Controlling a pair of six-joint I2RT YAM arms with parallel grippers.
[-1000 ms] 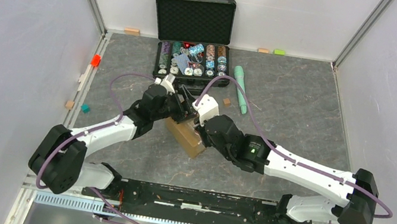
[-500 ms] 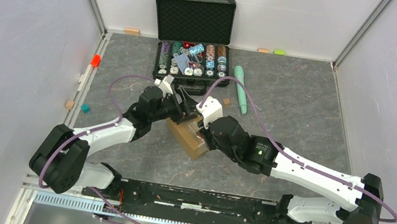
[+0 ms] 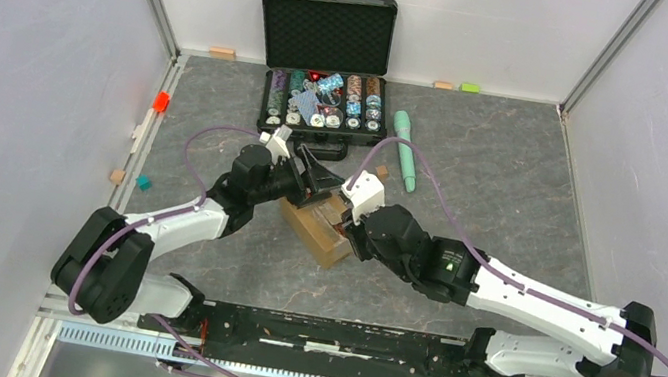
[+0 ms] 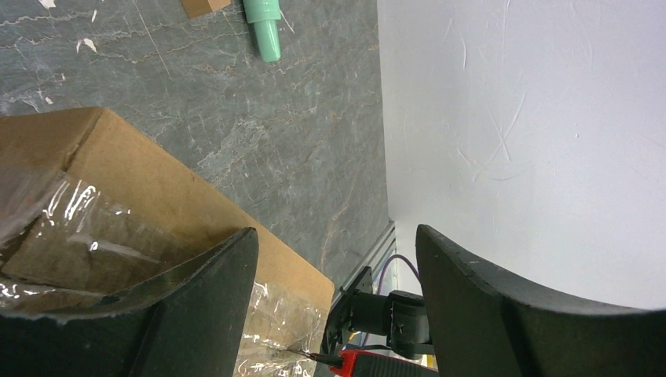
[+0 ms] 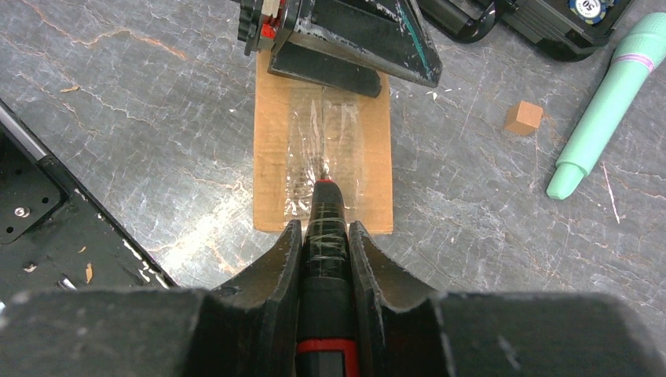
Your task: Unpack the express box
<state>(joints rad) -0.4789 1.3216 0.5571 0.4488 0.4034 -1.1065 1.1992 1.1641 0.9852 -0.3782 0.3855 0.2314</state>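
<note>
My right gripper (image 5: 324,234) stayed closed on the cutter (image 5: 325,206), its tip on the tape (image 5: 302,149) of the express box (image 5: 273,169), though the wrist had slid rightward. My left gripper (image 4: 336,239) stood wide, gripping nothing.

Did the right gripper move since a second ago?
Yes. The right gripper, shut on a red-and-black cutter, slid right and down in the top view, away from the fixed poker chip case.

We find room on the right
Left gripper (image 4: 334,236) and right gripper (image 5: 324,228) with its cutter (image 5: 323,208) crowd the express box (image 5: 275,157); chip case (image 3: 327,46), green pen (image 3: 405,149) and cube (image 5: 523,117) bar the far side.
</note>
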